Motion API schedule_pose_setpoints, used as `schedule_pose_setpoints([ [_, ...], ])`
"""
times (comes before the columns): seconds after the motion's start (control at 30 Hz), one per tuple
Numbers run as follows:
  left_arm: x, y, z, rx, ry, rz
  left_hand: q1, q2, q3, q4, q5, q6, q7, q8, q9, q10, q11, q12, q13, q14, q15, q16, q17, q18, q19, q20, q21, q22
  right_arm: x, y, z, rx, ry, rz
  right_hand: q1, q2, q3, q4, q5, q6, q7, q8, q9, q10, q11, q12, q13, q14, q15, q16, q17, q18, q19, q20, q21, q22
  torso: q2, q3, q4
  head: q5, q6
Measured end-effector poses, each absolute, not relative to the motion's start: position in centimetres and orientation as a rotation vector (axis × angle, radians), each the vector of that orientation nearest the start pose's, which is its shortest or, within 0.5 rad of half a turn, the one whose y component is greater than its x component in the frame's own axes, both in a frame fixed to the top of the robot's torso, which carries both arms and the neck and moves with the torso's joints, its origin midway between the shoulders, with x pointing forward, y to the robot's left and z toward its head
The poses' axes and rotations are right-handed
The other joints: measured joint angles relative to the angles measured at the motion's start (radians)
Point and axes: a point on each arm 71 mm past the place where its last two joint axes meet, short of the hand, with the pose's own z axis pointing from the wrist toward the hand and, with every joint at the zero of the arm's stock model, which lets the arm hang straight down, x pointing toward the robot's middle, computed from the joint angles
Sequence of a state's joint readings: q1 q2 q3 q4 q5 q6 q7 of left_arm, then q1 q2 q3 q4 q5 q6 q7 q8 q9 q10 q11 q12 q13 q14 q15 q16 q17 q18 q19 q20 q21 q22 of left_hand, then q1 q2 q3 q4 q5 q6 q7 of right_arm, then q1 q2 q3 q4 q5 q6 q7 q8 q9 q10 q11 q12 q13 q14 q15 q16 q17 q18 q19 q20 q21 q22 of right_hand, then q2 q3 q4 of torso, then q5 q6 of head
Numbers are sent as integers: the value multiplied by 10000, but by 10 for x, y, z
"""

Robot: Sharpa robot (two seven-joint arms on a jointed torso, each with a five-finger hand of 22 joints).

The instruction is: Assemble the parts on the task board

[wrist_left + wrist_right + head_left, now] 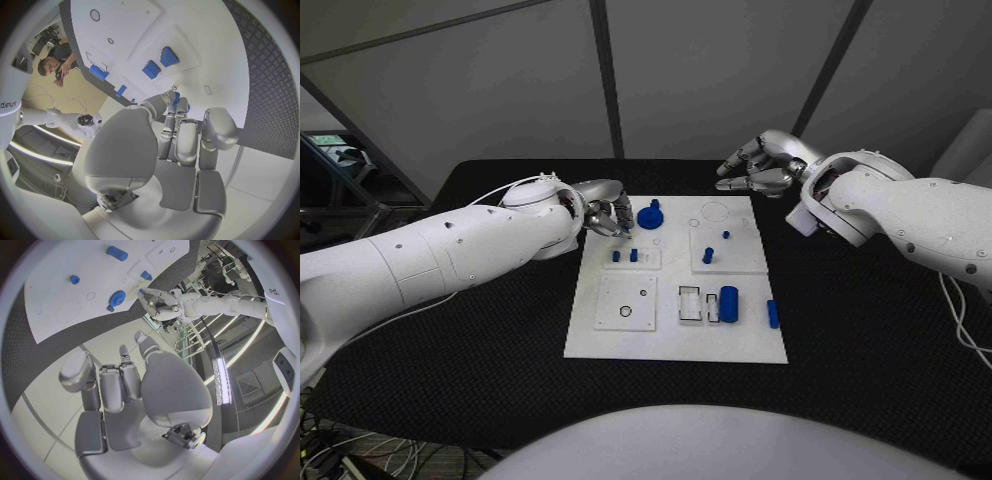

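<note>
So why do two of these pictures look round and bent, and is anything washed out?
Both wrist views are fisheye circles: the task board edges curve. In the right wrist view a ceiling light strip glares. The head view is straight and evenly lit, the blue parts sharp.

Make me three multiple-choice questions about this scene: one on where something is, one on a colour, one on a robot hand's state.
1. Where does the blue gear sit?
A. far end of the task board, by the left robot hand
B. on the black table
C. near end of the board

2. What colour is the cylinder?
A. red
B. blue
C. grey

3. What is the right robot hand doing?
A. holding the gear
B. pressing the board
C. raised beyond the board, holding nothing

Answers: A, the gear lies beside the left fingers; B, it is plainly blue; C, nothing shows in its curled fingers.
</note>
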State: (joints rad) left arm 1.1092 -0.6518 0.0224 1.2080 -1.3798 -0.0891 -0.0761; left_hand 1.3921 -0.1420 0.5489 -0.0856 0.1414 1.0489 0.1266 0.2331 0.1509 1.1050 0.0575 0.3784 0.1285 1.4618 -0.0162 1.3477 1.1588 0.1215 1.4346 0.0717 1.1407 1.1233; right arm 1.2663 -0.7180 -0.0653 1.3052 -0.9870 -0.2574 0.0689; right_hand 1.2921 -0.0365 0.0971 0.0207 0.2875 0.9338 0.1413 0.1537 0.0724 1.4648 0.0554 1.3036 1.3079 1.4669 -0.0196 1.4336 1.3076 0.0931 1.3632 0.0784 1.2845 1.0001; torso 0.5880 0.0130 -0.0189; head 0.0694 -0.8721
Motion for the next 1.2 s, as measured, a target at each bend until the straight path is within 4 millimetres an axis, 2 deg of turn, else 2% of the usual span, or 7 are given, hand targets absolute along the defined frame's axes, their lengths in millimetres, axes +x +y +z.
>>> schedule_pose_setpoints([
  [0.13, 524, 193, -248, 613, 19428, -6121, 0, 0, 0, 0, 0, 0, 0, 0, 0, -1, 1, -1, 1, 0, 0, 0, 0, -532, 0, 1, 0, 0, 532, -198, -175, 1783, 17197, 9085, 0, 0, 0, 0, 0, 0, 0, 0, 0, 0, 0, 0, 0, 0, 0, 0, 0, 0, 0, 0, 0, 0, 1, 4, 0, -20, 10],
  [0.53, 524, 189, -252, 603, 19562, -6187, 1, -1, -1, 1, -1, -1, 1, -1, 1, -5, 5, -32, 10, 35, -35, 0, -40, -3, 0, 0, 0, -12, 532, -197, -175, 1723, 17197, 9071, 0, 0, 0, 0, 0, 0, 0, 0, 0, 0, 0, 0, 0, 0, 0, 0, -1, -1, 0, 0, 0, 0, 13, 7, 0, -48, -5],
  [0.6, 524, 188, -253, 612, 19585, -6200, 1, -1, -1, 1, -2, -1, 0, -1, 1, -5, 5, -32, 9, 35, -35, 0, -66, -553, 0, 1, 0, -28, 532, -197, -175, 1715, 17197, 9070, 0, 0, 0, 0, 0, 0, 0, 0, 0, 0, 0, 0, 0, 0, 0, 0, -1, 0, 0, 0, 0, 0, 13, 6, 0, -52, -5],
  [0.77, 524, 187, -253, 616, 19611, -6208, 1, -1, -1, 1, -4, -1, 0, -1, 1, 22, -22, -50, 14, 35, -35, 0, -137, 17, -1, 0, 0, -29, 532, -197, -175, 1701, 17200, 9077, 0, 0, 0, 0, 0, 0, 0, 0, 0, 0, 0, 0, 0, 0, 0, 0, -2, 0, 0, 0, 0, 1, 13, 2, 1, -69, -5],
  [1.0, 525, 185, -254, 627, 19656, -6208, 1, -2, -30, -27, -28, -1, 1, -1, 1, 52, -52, -52, 63, 35, -35, -38, -145, -8, -1, 0, 0, -28, 531, -195, -175, 1679, 17206, 9096, 0, 0, 0, 0, 0, 0, 0, 0, 0, 0, 0, 0, 0, 0, 0, 0, -2, -1, 0, 0, 0, 0, 13, -1, 5, -81, -6],
  [1.03, 525, 185, -254, 626, 19664, -6205, 1, -2, -30, -27, -28, 3, -4, 0, 1, 52, -52, -52, 64, 35, -35, -38, -145, -552, -1, 0, -1, -28, 531, -195, -175, 1676, 17207, 9099, 0, 0, 0, 0, 0, 0, 0, 0, 0, 0, 0, 0, 0, 0, 0, 0, -2, 0, 0, 0, 0, 0, 13, -2, 4, -86, -6],
  [1.2, 525, 184, -255, 618, 19714, -6170, 1, -2, -30, -27, -29, 36, -36, -41, 1, 87, -18, -52, 68, 35, -35, -38, -157, 19, -1, 0, -39, -28, 531, -195, -175, 1666, 17209, 9102, 0, 0, 0, 0, 0, 0, 0, 0, 0, 0, 0, 0, 0, 0, 0, 0, -2, -1, 0, 0, 0, 0, 13, -3, 4, -104, -6],
])
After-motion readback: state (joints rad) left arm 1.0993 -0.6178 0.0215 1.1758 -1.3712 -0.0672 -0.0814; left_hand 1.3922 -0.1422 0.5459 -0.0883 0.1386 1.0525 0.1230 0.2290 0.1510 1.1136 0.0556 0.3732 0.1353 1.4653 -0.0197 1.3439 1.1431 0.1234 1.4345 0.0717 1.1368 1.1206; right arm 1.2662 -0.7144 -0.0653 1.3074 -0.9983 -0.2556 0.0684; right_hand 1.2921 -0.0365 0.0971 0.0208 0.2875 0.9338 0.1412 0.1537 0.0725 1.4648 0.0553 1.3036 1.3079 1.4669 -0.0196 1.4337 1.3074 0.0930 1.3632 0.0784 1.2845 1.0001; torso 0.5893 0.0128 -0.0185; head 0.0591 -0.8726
